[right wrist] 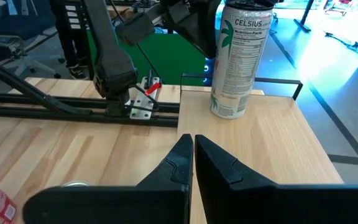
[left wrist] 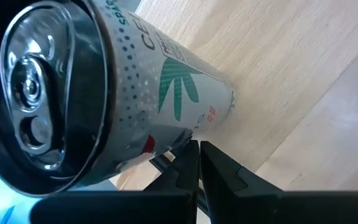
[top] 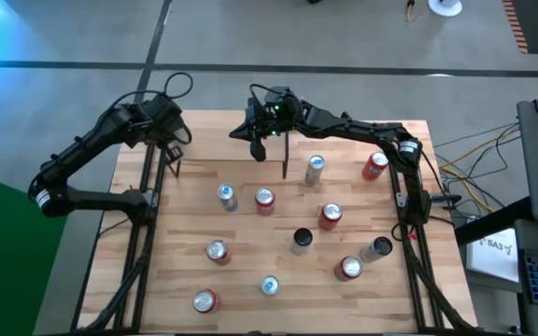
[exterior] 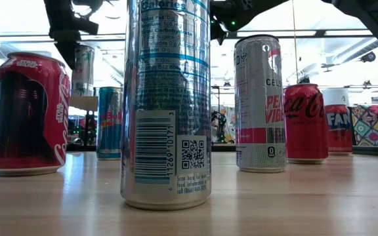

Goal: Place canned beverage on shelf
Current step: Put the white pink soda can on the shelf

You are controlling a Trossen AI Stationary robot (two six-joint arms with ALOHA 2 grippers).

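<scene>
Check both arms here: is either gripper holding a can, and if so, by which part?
Nothing is held. The left gripper and right gripper both have their jaws shut on nothing. A white Celsius can stands free on the shelf.

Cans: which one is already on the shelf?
The white Celsius can, upright on the shelf. The other cans all stand on the tabletop.

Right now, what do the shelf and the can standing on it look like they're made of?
The shelf looks like light wood with a matte, visibly grained board, edged by thin black rails, probably metal. The can looks like thin aluminium: a shiny silver rim and pull-tab top, with a glossy white printed wall bearing a green palm design.
</scene>
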